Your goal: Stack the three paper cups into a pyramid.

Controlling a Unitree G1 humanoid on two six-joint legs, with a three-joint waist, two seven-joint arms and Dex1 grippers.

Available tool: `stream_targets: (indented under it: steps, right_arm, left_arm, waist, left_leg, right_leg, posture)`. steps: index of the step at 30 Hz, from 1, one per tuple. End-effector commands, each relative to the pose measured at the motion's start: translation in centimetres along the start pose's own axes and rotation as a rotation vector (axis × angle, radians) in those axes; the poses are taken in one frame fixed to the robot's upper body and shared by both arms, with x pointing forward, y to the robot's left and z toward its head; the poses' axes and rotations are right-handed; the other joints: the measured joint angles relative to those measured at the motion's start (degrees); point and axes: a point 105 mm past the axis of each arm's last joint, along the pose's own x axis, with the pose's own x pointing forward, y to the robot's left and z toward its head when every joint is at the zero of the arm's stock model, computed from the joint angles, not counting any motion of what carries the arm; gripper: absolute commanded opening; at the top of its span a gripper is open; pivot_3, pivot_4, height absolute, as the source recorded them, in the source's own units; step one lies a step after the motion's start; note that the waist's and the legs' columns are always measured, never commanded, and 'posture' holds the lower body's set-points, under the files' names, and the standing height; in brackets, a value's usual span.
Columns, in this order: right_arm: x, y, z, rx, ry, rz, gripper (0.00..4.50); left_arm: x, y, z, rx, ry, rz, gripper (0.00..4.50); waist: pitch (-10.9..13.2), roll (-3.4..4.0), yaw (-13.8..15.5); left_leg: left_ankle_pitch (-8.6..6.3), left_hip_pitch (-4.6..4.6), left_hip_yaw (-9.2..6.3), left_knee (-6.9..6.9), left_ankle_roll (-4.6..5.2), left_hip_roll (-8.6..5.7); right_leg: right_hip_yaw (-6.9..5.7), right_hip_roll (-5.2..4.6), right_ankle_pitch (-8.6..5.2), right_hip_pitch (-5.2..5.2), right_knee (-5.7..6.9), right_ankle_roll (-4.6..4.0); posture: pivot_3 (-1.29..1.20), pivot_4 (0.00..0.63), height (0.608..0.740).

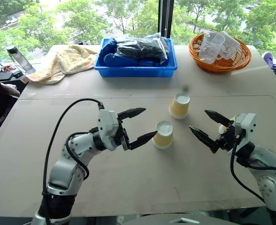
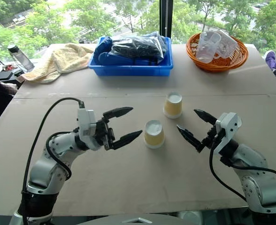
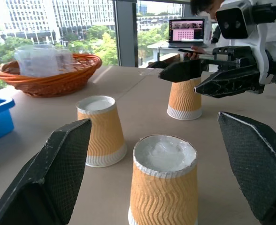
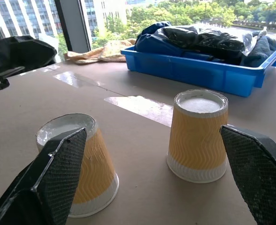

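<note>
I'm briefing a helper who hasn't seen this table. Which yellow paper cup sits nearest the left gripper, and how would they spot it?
Start at the blue bin at the table's far edge and come toward the robot past the first upside-down yellow cup. The nearer paper cup stands upside down just off the open left gripper. Unlike its neighbours, it sits closest to that gripper's lower finger.

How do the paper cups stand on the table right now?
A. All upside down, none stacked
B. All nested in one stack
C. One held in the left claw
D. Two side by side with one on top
A. The nearest paper cup, the second paper cup and the third paper cup each sit apart on the table with the white base up; none is stacked.
</note>
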Motion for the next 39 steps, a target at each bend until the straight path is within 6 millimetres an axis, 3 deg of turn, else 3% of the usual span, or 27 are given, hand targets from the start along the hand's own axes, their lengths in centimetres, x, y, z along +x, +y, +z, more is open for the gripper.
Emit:
stream_targets:
  steps: [1,7,11,18,28,31,33,34,35,39]
  right_arm:
    - [1.6,-1.2,-0.4,-0.007,0.021,-0.04,4.5]
    - [5.0,-2.6,-1.6,-0.024,0.035,-0.043,4.5]
    - [6.8,-3.2,-2.1,-0.039,0.023,-0.042,4.5]
    - [8.9,-3.0,-2.0,-0.033,-0.011,-0.014,4.5]
    - [10.4,-2.5,-1.9,-0.017,-0.037,0.012,4.5]
    - [10.5,-2.7,-1.8,-0.011,-0.044,-0.006,3.61]
    - [10.4,-2.6,-1.8,-0.002,-0.043,-0.003,2.59]
    - [10.4,-2.6,-1.8,0.001,-0.043,-0.002,2.34]
    - [10.3,-2.7,-1.8,0.002,-0.043,-0.002,2.15]
    - [9.9,-2.8,-0.9,-0.016,-0.064,0.004,2.15]
  left_arm:
    - [-1.8,-0.1,1.5,0.013,0.039,-0.041,4.41]
    - [-3.5,-0.1,3.9,-0.01,0.148,-0.093,4.41]
    - [-3.8,-0.1,4.5,-0.029,0.191,-0.081,4.41]
    - [-3.7,-0.3,4.4,-0.045,0.219,-0.087,4.41]
    - [-3.7,-0.4,3.9,-0.071,0.192,-0.074,4.41]
    - [-3.9,-0.2,3.6,-0.072,0.2,-0.068,4.5]
    - [-3.8,-0.1,3.6,-0.072,0.194,-0.069,4.5]
    - [-3.8,-0.1,3.6,-0.073,0.191,-0.07,4.5]
    - [-3.8,-0.1,3.5,-0.073,0.19,-0.071,4.5]
    - [-3.7,-0.2,3.2,-0.076,0.194,-0.084,4.5]
  waist:
    - [0.02,0.04,-0.43]
    - [0.1,0.05,-1.23]
    - [0.13,0.11,-1.54]
    - [0.14,0.13,-1.62]
    - [0.14,0.13,-2.62]
    - [0.15,0.13,-2.62]
    - [0.14,0.13,-2.62]
    - [0.14,0.13,-2.61]
    - [0.15,0.14,-2.61]
    - [0.15,0.15,-2.6]
  left_leg:
    - [0.0,0.01,0.01,0.0,0.0,-0.01]
    - [0.05,-0.02,0.01,0.0,-0.08,-0.01]
    - [0.09,0.02,0.03,-0.01,-0.15,0.01]
    - [0.17,0.03,0.0,-0.06,-0.28,0.05]
    - [0.21,0.05,0.0,-0.08,-0.36,0.07]
    - [0.22,0.06,0.0,-0.12,-0.37,0.07]
    - [0.23,0.07,0.0,-0.13,-0.39,0.07]
    - [0.23,0.07,0.0,-0.13,-0.39,0.08]
    - [0.23,0.08,0.0,-0.13,-0.39,0.08]
    - [0.23,0.08,0.01,-0.13,-0.4,0.08]
  right_leg:
    - [0.02,0.01,0.0,0.0,0.01,0.0]
    - [0.06,0.18,-0.01,0.0,0.0,0.0]
    - [0.13,0.25,-0.02,0.0,0.01,0.0]
    - [0.14,0.37,-0.02,-0.01,0.01,-0.01]
    - [0.16,0.4,-0.01,-0.01,0.04,-0.02]
    - [0.16,0.4,-0.01,-0.02,0.04,-0.02]
    - [0.16,0.4,-0.01,-0.02,0.04,-0.02]
    - [0.17,0.4,-0.01,-0.02,0.04,-0.02]
    - [0.17,0.4,-0.01,-0.02,0.04,-0.02]
    - [0.17,0.4,-0.01,-0.02,0.04,-0.02]
  posture:
    - [0.0,0.15,0.74]
    - [0.0,0.15,0.74]
    - [0.0,0.15,0.74]
    - [0.0,0.15,0.74]
    - [0.0,0.15,0.74]
    - [0.0,0.15,0.74]
    - [0.0,0.15,0.74]
    - [0.0,0.15,0.74]
    - [0.0,0.15,0.74]
    - [0.0,0.15,0.74]
